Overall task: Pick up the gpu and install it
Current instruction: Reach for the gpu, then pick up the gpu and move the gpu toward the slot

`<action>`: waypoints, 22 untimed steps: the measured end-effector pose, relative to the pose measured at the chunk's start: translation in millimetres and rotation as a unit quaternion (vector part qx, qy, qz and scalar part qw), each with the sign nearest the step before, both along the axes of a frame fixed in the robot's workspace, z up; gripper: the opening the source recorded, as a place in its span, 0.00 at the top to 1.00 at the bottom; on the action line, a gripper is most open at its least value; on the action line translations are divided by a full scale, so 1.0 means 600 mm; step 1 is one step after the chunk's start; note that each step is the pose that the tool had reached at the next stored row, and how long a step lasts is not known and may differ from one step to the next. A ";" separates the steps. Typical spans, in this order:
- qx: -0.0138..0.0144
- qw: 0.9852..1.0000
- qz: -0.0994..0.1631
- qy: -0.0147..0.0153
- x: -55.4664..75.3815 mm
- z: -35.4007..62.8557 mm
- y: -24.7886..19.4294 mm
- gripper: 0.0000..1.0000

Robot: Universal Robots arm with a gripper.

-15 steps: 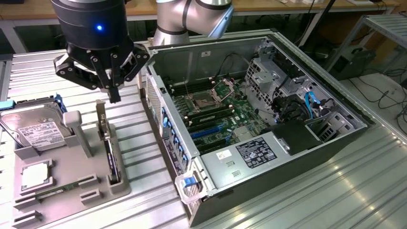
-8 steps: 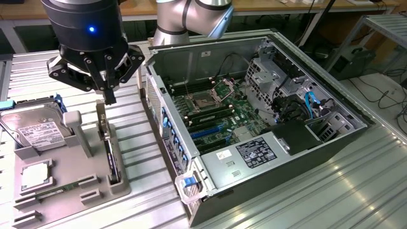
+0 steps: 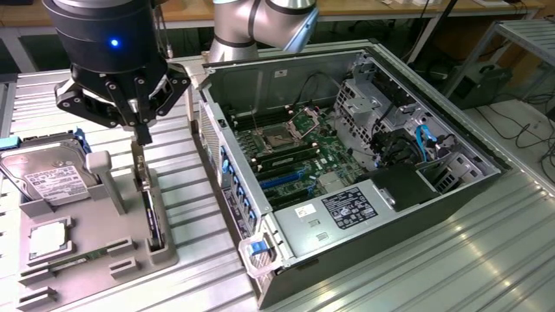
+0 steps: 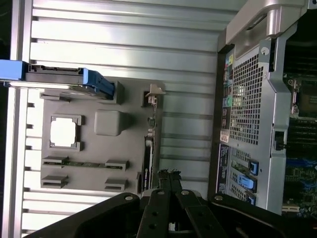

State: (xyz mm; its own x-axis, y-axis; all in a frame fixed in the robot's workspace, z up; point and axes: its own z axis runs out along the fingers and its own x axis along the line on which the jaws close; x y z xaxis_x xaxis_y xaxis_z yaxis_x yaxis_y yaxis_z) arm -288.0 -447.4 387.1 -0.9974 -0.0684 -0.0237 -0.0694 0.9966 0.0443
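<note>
With fingers pinched narrow, the gripper (image 3: pixel 141 136) meets the top edge of the gpu (image 3: pixel 149 201), which is not yet lifted from the grey holder (image 3: pixel 91 231) at the exterior view's left of the open computer case (image 3: pixel 286 244).

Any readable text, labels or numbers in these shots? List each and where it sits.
Nothing can be quoted; no text is legible.
White label on the hard drive: print too small to read.
Black label inside the computer case: blurred.
White sticker beside it: blurred.
</note>
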 end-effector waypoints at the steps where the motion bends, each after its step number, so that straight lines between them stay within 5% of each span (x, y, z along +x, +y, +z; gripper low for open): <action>1: 0.000 1.000 0.000 0.000 -0.002 0.000 -0.0004 0.89; 22: 0.000 1.000 0.000 0.000 -0.023 -0.002 -0.0068 0.89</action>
State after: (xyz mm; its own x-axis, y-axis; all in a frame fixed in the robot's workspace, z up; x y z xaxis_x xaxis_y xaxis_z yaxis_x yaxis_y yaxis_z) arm -302.0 -451.5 386.2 -0.9974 -0.0684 -0.0238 -0.0694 0.9966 0.0444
